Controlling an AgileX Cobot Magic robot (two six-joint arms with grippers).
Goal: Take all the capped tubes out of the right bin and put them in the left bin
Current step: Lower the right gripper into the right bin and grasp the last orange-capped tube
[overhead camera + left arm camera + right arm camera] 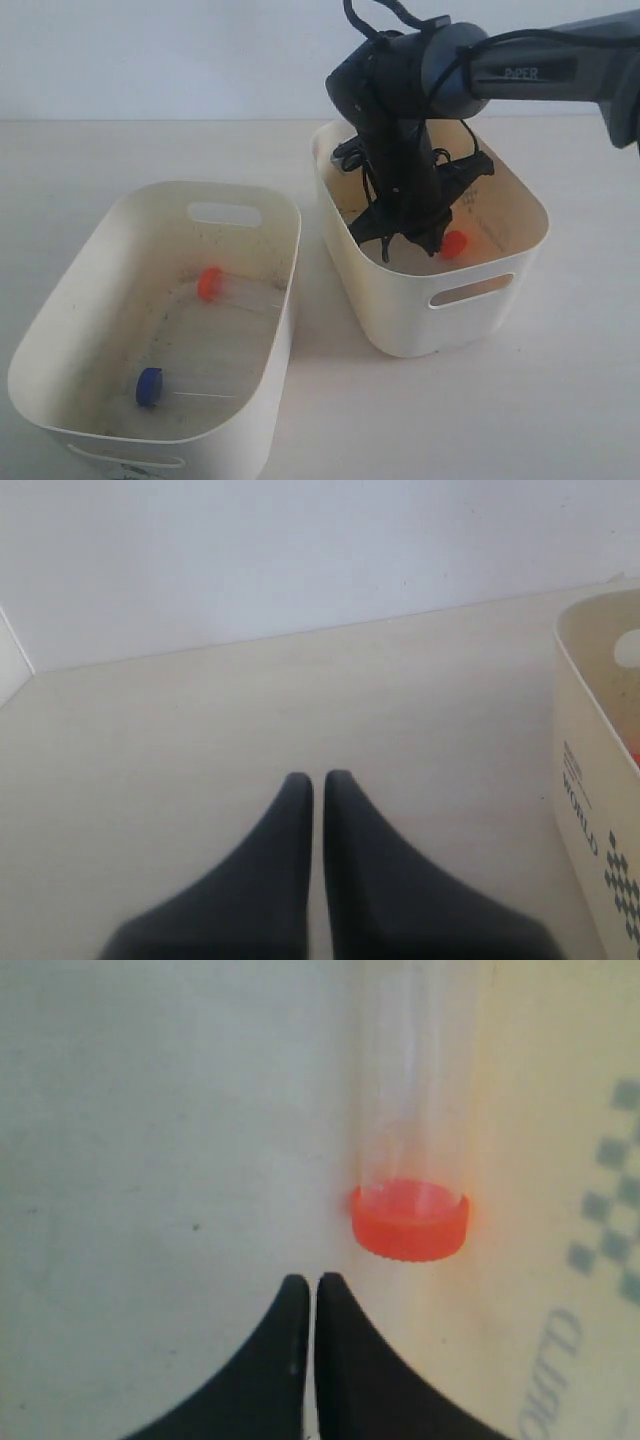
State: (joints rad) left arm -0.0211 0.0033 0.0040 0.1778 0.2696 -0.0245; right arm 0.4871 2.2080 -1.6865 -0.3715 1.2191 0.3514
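My right gripper (412, 250) reaches down inside the right bin (470, 292) and is shut with nothing between its fingers (312, 1295). An orange-capped tube (454, 243) lies on that bin's floor just beside the fingertips; the right wrist view shows its cap (410, 1220) apart from them. In the left bin (60, 330) lie an orange-capped tube (211, 283) and a blue-capped tube (150, 386). A fourth tube is not visible. My left gripper (312, 780) is shut and empty above bare table, out of the exterior view.
The two bins stand side by side on a pale table (560, 400), with a narrow gap between them. The left wrist view catches one bin's printed outer wall (590, 810) at its edge. A white wall (150, 50) backs the table.
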